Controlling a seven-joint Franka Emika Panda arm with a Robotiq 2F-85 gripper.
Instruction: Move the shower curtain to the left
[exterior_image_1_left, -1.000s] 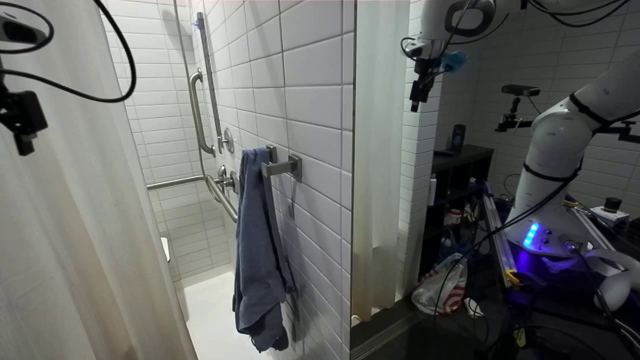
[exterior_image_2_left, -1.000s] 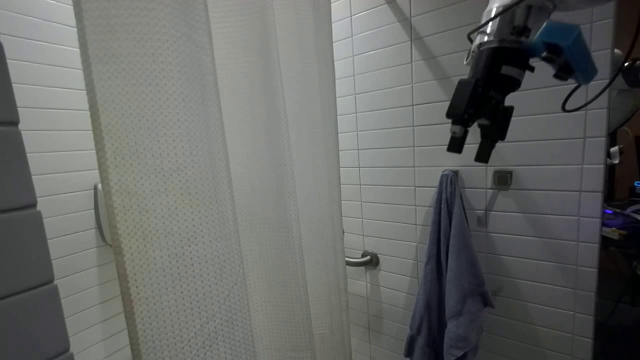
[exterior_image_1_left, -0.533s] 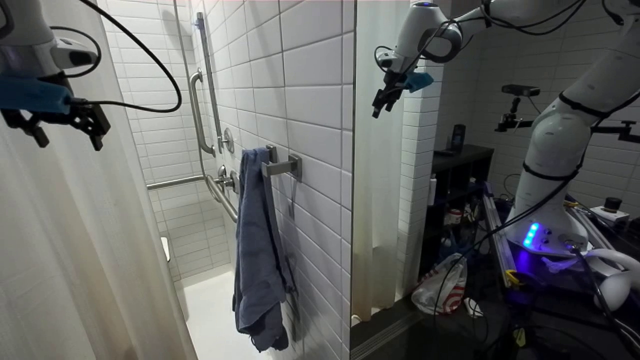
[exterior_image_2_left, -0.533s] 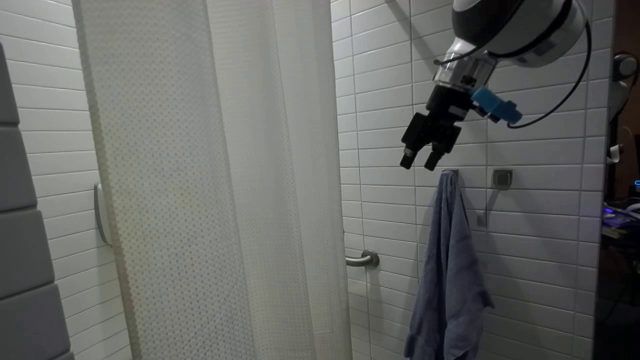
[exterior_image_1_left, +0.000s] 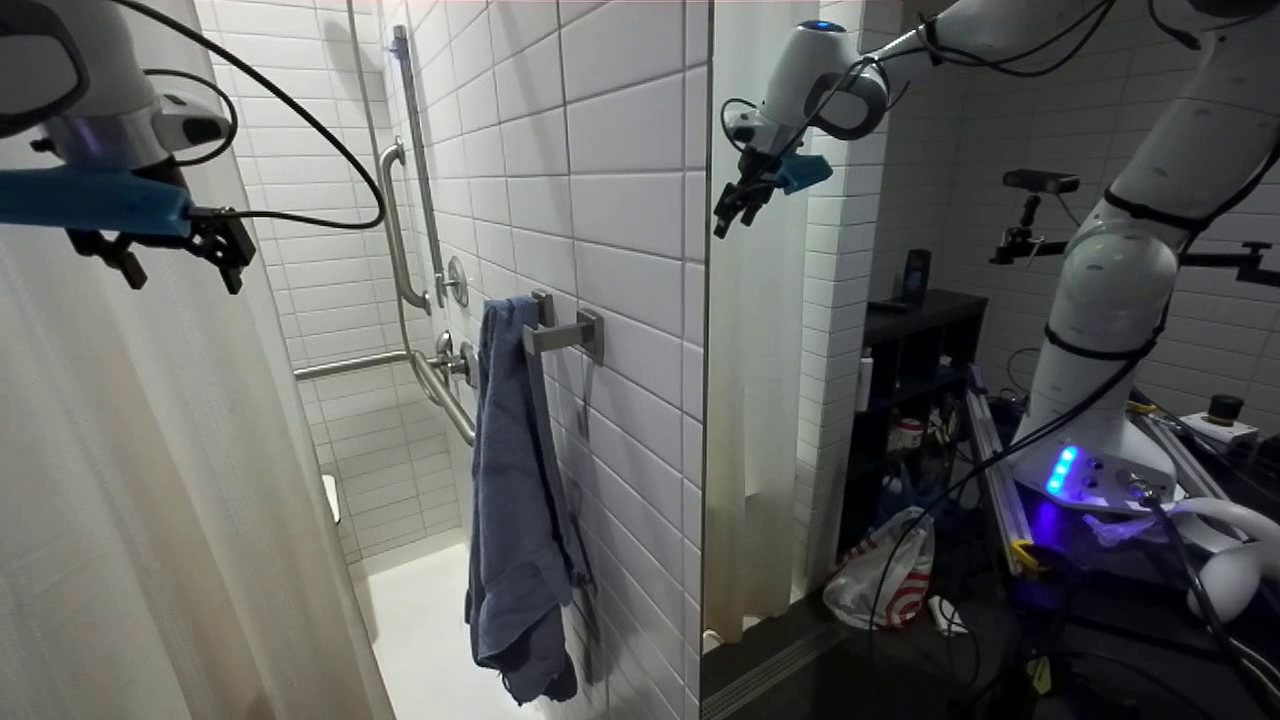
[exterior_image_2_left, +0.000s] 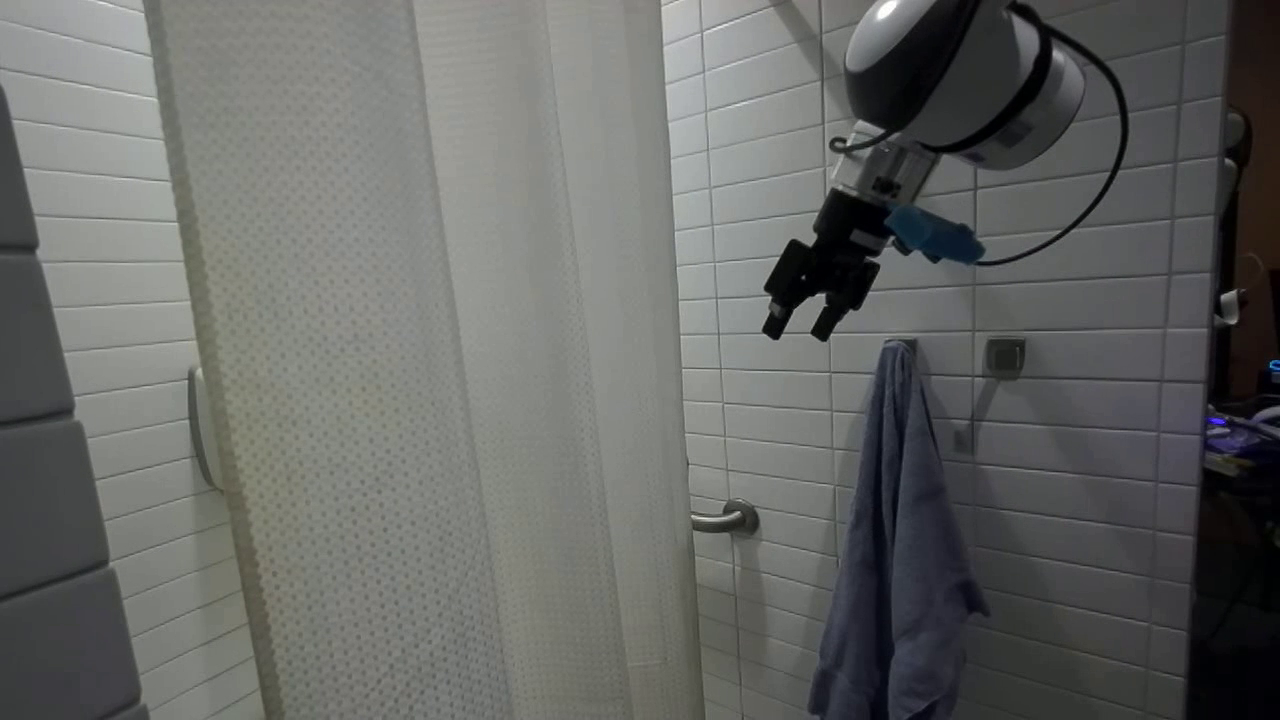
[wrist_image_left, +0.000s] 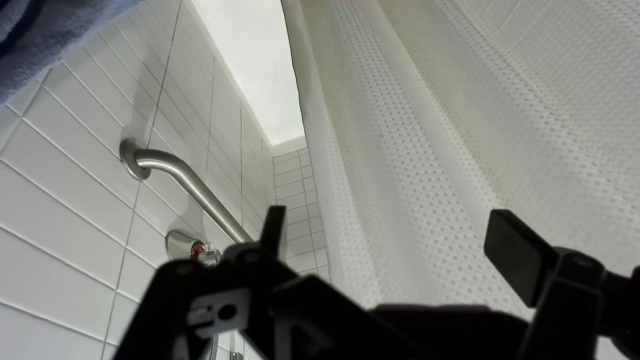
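Two fingers (wrist_image_left: 520, 257) on the Robotiq gripper (exterior_image_2_left: 798, 330), spread well apart, tilted down-left in an exterior view. Cream shower curtain (exterior_image_2_left: 480, 400) hangs in long vertical folds, left of the gripper there, gap visible between them. Wrist view: curtain fills the right side, its edge showing beyond the fingers and between them. Depth to fabric hard to judge. Blue-grey towel (exterior_image_2_left: 895, 560) hangs from a wall hook (exterior_image_1_left: 543, 306), below and right of the gripper in an exterior view. Steel grab bar (wrist_image_left: 195, 190) on the white tiled wall (wrist_image_left: 65, 200).
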